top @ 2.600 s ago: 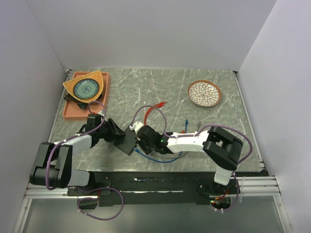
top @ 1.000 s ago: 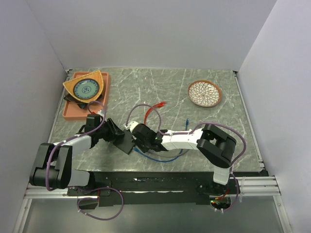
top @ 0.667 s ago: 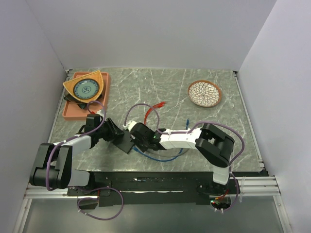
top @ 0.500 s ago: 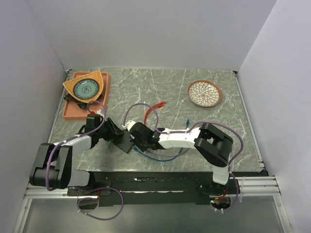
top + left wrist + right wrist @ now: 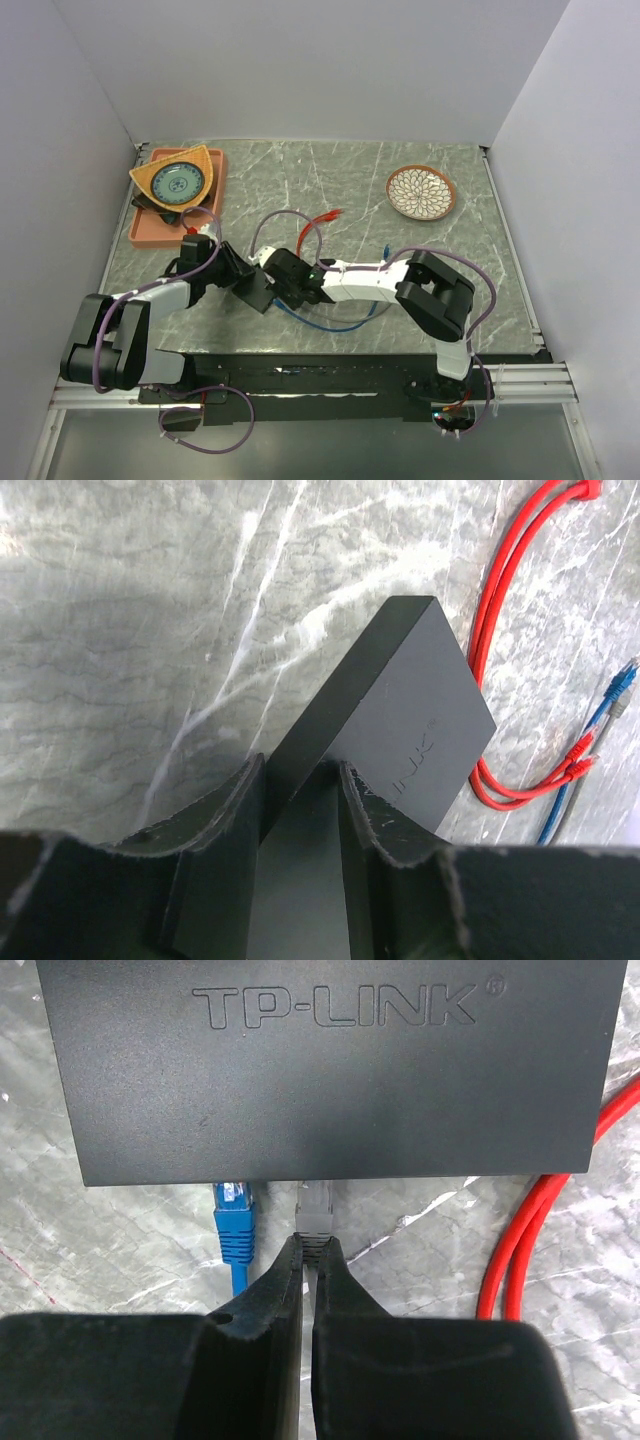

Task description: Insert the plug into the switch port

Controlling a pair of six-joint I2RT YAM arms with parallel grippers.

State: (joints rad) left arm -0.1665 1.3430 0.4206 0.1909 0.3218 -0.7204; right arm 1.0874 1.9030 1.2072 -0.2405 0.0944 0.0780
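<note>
Presenting grey plug [image 5: 315,1212] to switch [image 5: 330,1070] edge.
Pinched at its rear by right gripper [image 5: 308,1256], nearly closed; tip meeting the box's near edge just beside blue plug [image 5: 234,1222], port hidden underneath. Clamped at one end by left gripper [image 5: 300,780].

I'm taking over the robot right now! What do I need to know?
Left gripper: shut on one end of the black switch, holding it.
Right gripper: shut on the grey plug, just behind its head.
Where: the grey plug's tip is at the switch's edge, beside a blue plug. A red cable lies off to the side.
Done: the plug is lined up at the edge.
Left: the port is hidden under that edge, so I cannot tell if the plug is seated. Probably push it in, then let go.
</note>
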